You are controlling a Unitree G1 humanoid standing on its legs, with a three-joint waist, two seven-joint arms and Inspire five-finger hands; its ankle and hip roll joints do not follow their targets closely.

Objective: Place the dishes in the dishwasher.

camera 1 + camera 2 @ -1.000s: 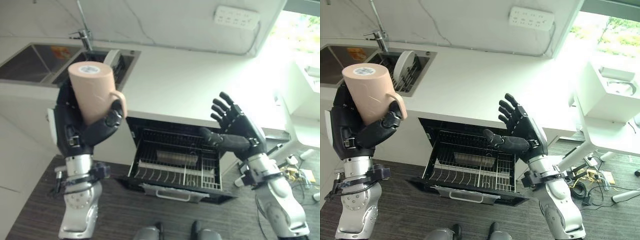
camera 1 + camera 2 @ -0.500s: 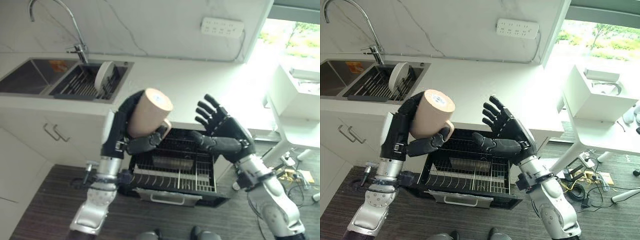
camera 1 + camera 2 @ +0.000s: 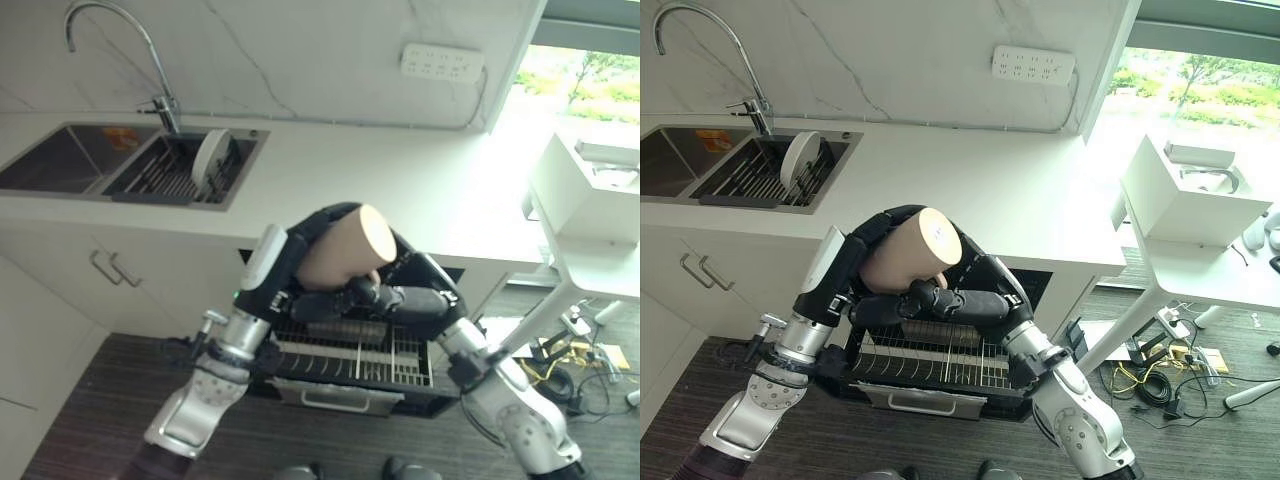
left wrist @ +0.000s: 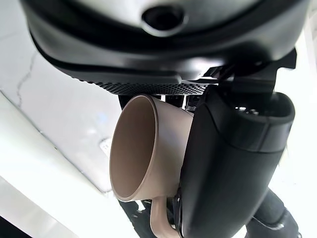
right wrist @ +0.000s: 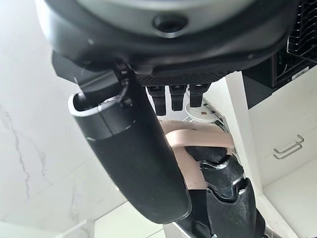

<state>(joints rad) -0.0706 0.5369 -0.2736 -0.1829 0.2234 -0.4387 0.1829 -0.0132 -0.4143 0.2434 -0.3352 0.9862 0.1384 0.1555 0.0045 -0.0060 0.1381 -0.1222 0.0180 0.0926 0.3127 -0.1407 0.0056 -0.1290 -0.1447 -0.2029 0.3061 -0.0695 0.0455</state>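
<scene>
A beige mug (image 3: 345,240) with a handle hangs tilted above the open dishwasher's pulled-out wire rack (image 3: 392,352). My left hand (image 3: 296,240) is curled round its side, and the mug's open mouth (image 4: 133,148) shows past that hand's thumb (image 4: 233,163). My right hand (image 3: 425,292) has come in from the right and is still open around the same mug. Its thumb (image 3: 940,302) lies under the mug and its fingers stretch out along the far side. In the right wrist view the mug (image 5: 198,136) sits between my right thumb (image 5: 133,153) and the left hand's fingers (image 5: 223,183).
A white counter (image 3: 420,185) runs above the dishwasher. At its left end is a sink (image 3: 70,160) with a tap (image 3: 165,105) and a white plate (image 3: 208,155) standing in a drying rack. Cabinet doors with handles (image 3: 110,270) are on the left, a white table (image 3: 590,200) on the right.
My left hand has carried the mug from high on the left to over the rack and tilted it. My right hand, still open, has reached the mug. The camera shifted.
</scene>
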